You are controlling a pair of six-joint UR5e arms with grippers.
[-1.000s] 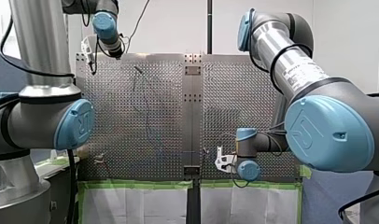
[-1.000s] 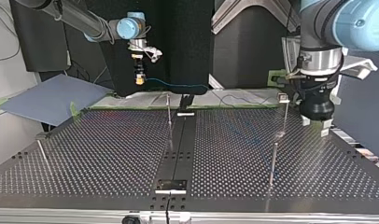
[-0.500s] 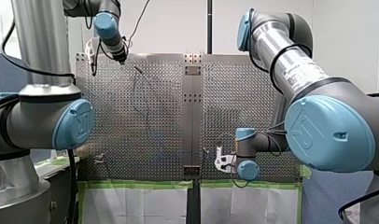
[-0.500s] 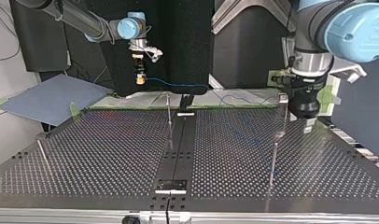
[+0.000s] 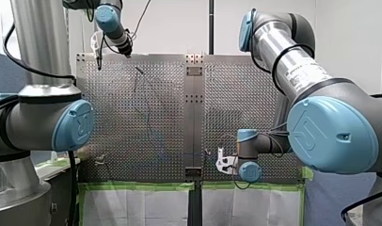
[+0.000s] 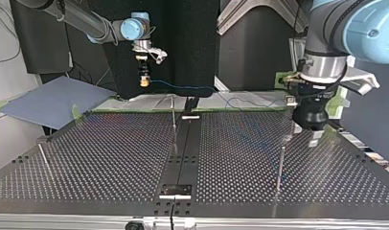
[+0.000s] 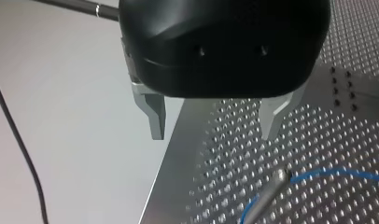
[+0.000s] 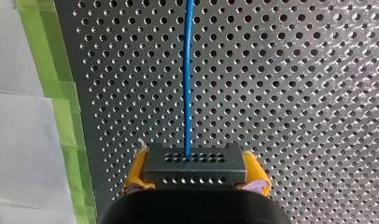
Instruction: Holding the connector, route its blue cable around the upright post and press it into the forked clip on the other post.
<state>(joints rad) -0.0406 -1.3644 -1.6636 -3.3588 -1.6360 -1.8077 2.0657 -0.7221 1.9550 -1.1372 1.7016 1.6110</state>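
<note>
At the top view's left, above the far edge of the perforated surface [image 6: 111, 158], my right gripper [image 6: 144, 81] hangs with its yellow-padded fingers [image 8: 135, 175] clamped on the black connector [image 8: 194, 164], one pad on each side. The blue cable [image 8: 187, 70] leaves the connector's face and runs ahead over the surface. My left gripper [image 7: 213, 126] hovers with its metal fingers spread and nothing between them, just above the tip of an upright post [image 7: 274, 182]. The cable bends past that tip, though I cannot tell whether the two touch. The routing looks barely begun, with the pressing not yet done. To do it well, I would keep the grip on the connector firm and square and carry it in a wide, low arc, so the cable wraps the post's shaft without riding up over the tip. It should have slight tension but no jerk. The free fingers should come down astride the cable beside the post, not onto the post itself. Counted: two arms, two grippers, one connector, one cable, and four slim posts in the top view. What may be the forked clip [image 6: 291, 100] tops the one at the far right.
</note>
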